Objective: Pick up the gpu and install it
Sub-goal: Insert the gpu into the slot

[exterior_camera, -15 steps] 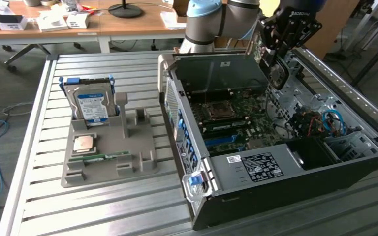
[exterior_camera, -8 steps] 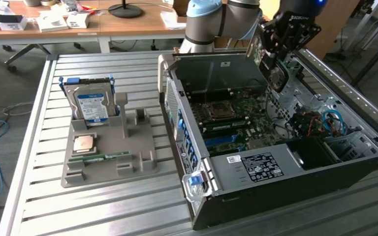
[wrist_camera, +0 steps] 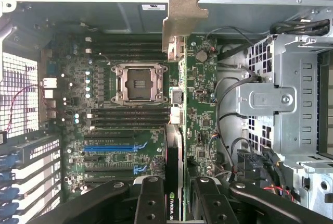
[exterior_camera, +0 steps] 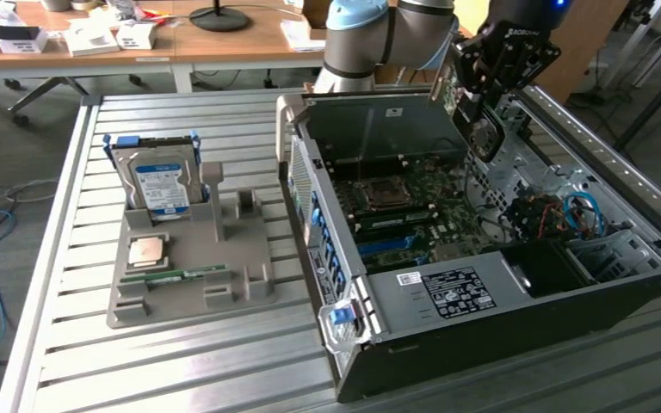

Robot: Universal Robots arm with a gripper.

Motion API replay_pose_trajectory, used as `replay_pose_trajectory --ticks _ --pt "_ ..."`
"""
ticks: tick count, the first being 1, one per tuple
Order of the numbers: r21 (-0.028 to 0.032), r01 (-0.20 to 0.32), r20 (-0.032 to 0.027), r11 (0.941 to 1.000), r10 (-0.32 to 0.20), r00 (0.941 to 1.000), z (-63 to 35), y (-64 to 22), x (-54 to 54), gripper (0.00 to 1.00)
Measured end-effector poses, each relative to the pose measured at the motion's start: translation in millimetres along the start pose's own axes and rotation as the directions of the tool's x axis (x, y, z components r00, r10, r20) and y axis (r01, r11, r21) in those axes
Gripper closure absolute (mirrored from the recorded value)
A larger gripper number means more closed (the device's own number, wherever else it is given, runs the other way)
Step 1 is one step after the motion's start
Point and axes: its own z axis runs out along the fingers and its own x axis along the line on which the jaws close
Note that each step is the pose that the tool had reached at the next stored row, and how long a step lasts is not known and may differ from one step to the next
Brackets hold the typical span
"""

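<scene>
hand [exterior_camera: 494, 96] closed on the gpu [wrist_camera: 195, 109], which is held on edge above the open side of the computer case [exterior_camera: 342, 258], clear of the motherboard [wrist_camera: 78, 78]. the silver bracket [wrist_camera: 184, 18] points toward the case's far side wall. the cpu socket [wrist_camera: 138, 83] lies off one face of the card and the drive cage [wrist_camera: 283, 104] off the other. the grey holder [exterior_camera: 193, 258] with the hard drive [exterior_camera: 158, 181] stands apart on the slatted surface [exterior_camera: 193, 361].

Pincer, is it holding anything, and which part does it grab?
Yes. The pincer holds the gpu, squeezing its two flat faces at the end opposite the silver bracket.
</scene>
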Motion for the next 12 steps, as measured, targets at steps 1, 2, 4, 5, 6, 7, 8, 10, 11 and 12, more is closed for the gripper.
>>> replay_pose_trajectory --ticks 1,2,4,5,6,7,8,10,11,12 --pt "0.0 0.0 0.0 1.0 0.0 1.0 0.0 0.0 0.0 0.74" --pt "0.0001 0.0 0.0 1.0 0.0 1.0 0.0 0.0 0.0 0.74" --pt "0.0 0.0 0.0 1.0 0.0 1.0 0.0 0.0 0.0 0.74" --pt "0.0 0.0 0.0 1.0 0.0 1.0 0.0 0.0 0.0 0.74" --pt "0.0 0.0 0.0 1.0 0.0 1.0 0.0 0.0 0.0 0.74" --pt "0.0001 0.002 0.0 1.0 -0.002 1.0 0.0 0.0 0.0 0.74" --pt "-0.0001 0.008 -0.0005 1.0 -0.008 1.0 0.0 0.0 0.0 0.74" --pt "-0.0005 0.028 -0.0016 0.9996 -0.028 0.9996 0.0 0.0 0.0 0.74" --pt "-0.0005 0.039 -0.0022 0.9992 -0.039 0.9992 0.0 0.0 0.0 0.74" --pt "-0.0002 0.051 -0.003 0.9987 -0.051 0.9987 0.0 0.0 0.0 0.74"
